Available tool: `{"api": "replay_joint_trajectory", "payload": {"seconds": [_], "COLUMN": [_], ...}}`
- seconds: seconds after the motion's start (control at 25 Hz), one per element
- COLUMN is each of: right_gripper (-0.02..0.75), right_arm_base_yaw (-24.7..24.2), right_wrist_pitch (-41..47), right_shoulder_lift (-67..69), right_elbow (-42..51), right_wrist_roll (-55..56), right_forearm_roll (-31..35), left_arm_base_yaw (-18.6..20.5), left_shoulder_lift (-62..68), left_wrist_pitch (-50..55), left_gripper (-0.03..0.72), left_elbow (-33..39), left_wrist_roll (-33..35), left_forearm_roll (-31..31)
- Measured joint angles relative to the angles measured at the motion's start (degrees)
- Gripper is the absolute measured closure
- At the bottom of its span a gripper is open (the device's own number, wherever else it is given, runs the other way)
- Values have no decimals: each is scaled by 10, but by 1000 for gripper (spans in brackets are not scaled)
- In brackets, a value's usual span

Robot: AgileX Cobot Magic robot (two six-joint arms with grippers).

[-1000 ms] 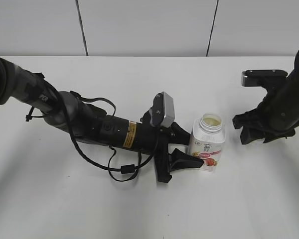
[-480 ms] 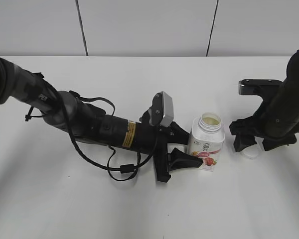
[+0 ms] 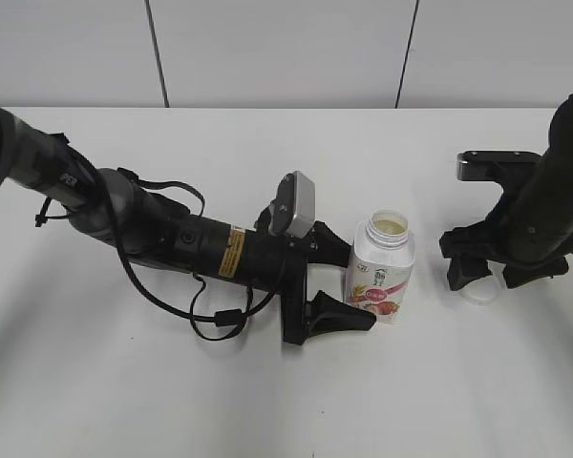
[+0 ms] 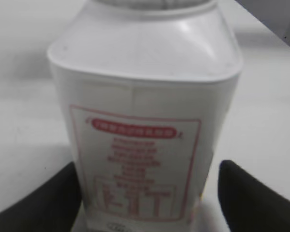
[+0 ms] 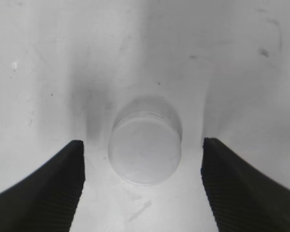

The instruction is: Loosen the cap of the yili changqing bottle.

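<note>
A: What is the left gripper (image 3: 349,284) doing?

B: Its jaws are standing apart on both sides of the yili changqing bottle (image 3: 381,268). In the left wrist view a gap is showing between the right finger (image 4: 258,198) and the bottle (image 4: 145,121). On the other side I cannot tell.

A: And the bottle?

B: It is standing upright on the white table (image 3: 267,401), neck open, something pale and yellowish showing inside.

A: The right gripper (image 5: 142,181)?

B: It is spread wide, pointing down. The cap (image 5: 144,141) is lying on the table between its fingers, touching neither.

A: Is there free room?

B: Bare table is lying around the bottle and in front, and the cap (image 3: 479,289) is sitting well apart on its right.
</note>
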Motion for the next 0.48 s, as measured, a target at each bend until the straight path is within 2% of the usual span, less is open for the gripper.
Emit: {"api": "replay_joint_trajectory", "payload": {"seconds": [0.12, 0.32, 0.48], "right_gripper": [150, 150, 150], "right_arm_base_yaw": [0, 0, 0], "right_wrist_pitch": [-1, -1, -9], "right_shoulder_lift": [0, 0, -15], "right_elbow": [0, 0, 0], "right_wrist_roll": [0, 0, 0], "right_forearm_roll": [0, 0, -1], "left_arm_base_yaw": [0, 15, 43], "left_shoulder_lift": [0, -5, -31], "left_wrist_pitch": [-7, -20, -20], "left_gripper": [81, 83, 98], "left_elbow": [0, 0, 0], "left_wrist_roll": [-5, -19, -42], "left_forearm_roll": [5, 49, 107]}}
